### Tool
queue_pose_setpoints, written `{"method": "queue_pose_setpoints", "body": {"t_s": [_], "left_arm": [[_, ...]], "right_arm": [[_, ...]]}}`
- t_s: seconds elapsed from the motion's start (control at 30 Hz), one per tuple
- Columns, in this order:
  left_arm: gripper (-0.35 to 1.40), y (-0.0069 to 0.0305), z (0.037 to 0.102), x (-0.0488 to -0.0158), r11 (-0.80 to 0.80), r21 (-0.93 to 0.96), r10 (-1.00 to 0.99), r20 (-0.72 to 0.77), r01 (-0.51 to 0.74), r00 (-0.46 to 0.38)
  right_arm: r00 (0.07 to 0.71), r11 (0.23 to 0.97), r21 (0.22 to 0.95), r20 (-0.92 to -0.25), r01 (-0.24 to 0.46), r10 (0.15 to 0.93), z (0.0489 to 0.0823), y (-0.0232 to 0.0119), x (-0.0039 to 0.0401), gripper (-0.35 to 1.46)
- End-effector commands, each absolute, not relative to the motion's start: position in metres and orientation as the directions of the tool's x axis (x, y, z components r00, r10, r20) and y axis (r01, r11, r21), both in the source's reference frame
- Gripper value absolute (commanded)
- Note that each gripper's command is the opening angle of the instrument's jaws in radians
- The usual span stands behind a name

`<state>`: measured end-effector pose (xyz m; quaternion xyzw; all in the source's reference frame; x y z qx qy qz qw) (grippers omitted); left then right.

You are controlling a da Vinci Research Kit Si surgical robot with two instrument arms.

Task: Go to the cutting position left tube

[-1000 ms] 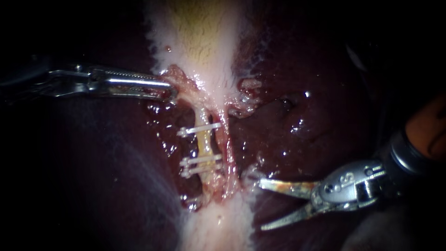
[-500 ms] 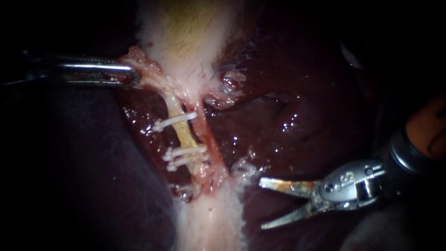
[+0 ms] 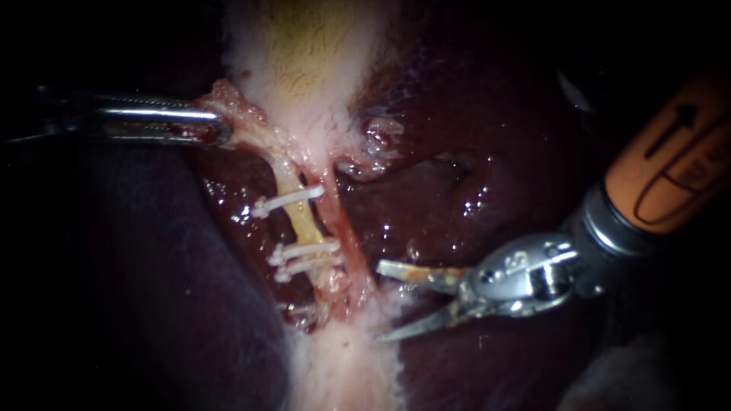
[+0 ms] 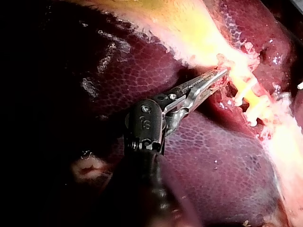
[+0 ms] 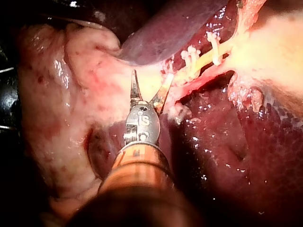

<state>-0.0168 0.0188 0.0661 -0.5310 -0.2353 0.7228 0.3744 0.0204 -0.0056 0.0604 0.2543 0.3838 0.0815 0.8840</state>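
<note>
The left instrument (image 3: 219, 128) pinches pale tissue (image 3: 228, 103) at the edge of the gallbladder (image 3: 304, 61). The right instrument (image 3: 381, 302) holds its jaws spread, near the left tube (image 3: 302, 221), which is yellow and carries three clips (image 3: 288, 200).

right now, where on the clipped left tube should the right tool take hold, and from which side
Take the left tube on its bare yellow stretch between the single upper clip and the lower pair of clips, likely from the liver side where the right instrument's open tool waits. The tube lies taut and slanted, so come across it, one jaw either side.
</note>
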Motion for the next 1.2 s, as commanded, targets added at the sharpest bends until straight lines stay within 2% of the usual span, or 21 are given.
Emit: {"method": "queue_pose_setpoints", "body": {"t_s": [0.03,0.3,0.77,0.97,1.07,1.2], "left_arm": [[-0.35,0.0188,0.0660,-0.0168,-0.609,-0.738,0.791,-0.591,-0.292,-0.156],[-0.35,0.0186,0.0658,-0.0170,-0.609,-0.737,0.791,-0.592,-0.295,-0.155],[-0.35,0.0184,0.0656,-0.0170,-0.608,-0.736,0.791,-0.592,-0.299,-0.154],[-0.35,0.0183,0.0656,-0.0172,-0.608,-0.736,0.791,-0.592,-0.298,-0.154],[-0.35,0.0183,0.0655,-0.0172,-0.608,-0.736,0.791,-0.592,-0.298,-0.154],[-0.35,0.0183,0.0655,-0.0172,-0.608,-0.736,0.791,-0.592,-0.298,-0.154]], "right_arm": [[0.693,0.857,0.512,-0.635,0.048,0.341,0.0606,-0.0055,0.0208,1.38],[0.694,0.859,0.511,-0.628,0.026,0.352,0.0632,-0.0040,0.0232,1.40],[0.707,0.862,0.507,-0.612,0.009,0.353,0.0686,-0.0032,0.0239,1.40],[0.712,0.862,0.507,-0.606,0.003,0.354,0.0706,-0.0022,0.0256,1.40],[0.712,0.858,0.514,-0.604,0.006,0.357,0.0712,-0.0017,0.0267,1.40],[0.711,0.844,0.534,-0.611,0.047,0.347,0.0714,-0.0016,0.0278,1.41]]}}
